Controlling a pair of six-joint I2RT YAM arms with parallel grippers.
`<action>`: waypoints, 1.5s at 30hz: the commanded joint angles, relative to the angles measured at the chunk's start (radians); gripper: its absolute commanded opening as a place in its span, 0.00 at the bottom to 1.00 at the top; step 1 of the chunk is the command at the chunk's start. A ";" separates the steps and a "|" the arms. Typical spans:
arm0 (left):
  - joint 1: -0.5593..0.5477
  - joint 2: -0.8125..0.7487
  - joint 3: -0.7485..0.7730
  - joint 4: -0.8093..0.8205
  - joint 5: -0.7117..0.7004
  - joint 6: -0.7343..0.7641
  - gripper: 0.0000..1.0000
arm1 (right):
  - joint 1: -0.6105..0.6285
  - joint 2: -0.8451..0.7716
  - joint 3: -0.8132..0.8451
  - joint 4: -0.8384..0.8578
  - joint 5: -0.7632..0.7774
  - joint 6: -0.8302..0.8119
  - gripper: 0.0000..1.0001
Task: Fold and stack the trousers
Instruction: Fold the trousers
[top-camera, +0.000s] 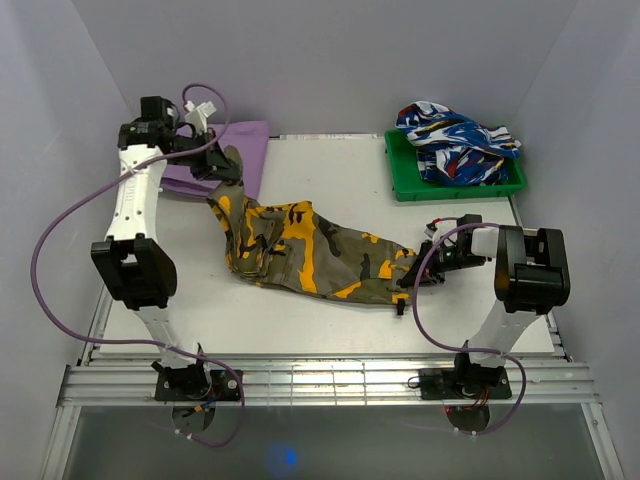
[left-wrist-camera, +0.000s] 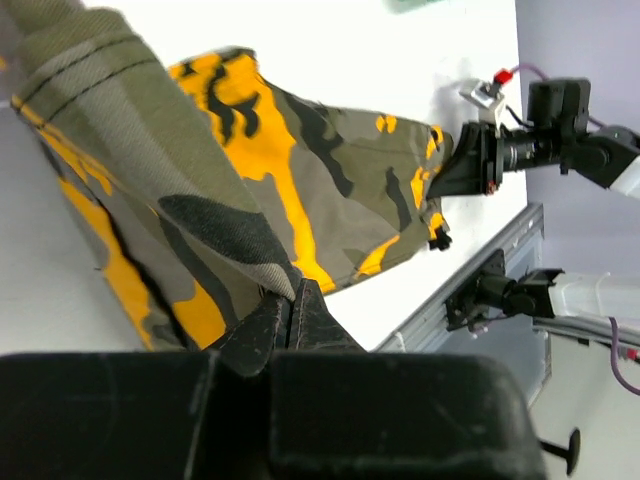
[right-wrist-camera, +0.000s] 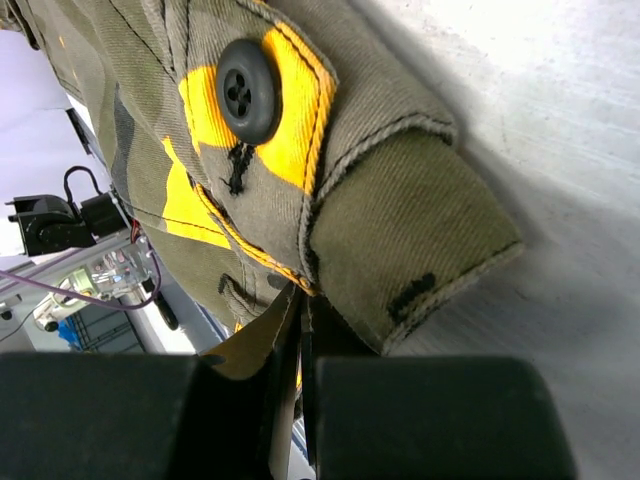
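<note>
The trousers (top-camera: 300, 250) are lying slantwise across the table (top-camera: 330, 170), left hand (top-camera: 222, 172) pinching the far end, right hand (top-camera: 410, 277) pinching the near end

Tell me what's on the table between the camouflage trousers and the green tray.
Nothing: only bare white table lies between the trousers and the green tray. The top external view shows this stretch.
</note>
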 joint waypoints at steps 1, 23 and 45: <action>-0.131 -0.045 0.004 0.030 -0.050 -0.083 0.00 | -0.001 0.033 0.007 0.055 0.094 -0.010 0.08; -0.718 0.079 -0.145 0.383 -0.409 -0.453 0.00 | -0.013 0.067 0.061 0.013 0.117 -0.013 0.08; -0.966 0.215 -0.102 0.469 -0.530 -0.671 0.00 | -0.016 0.029 0.033 0.025 0.143 -0.006 0.08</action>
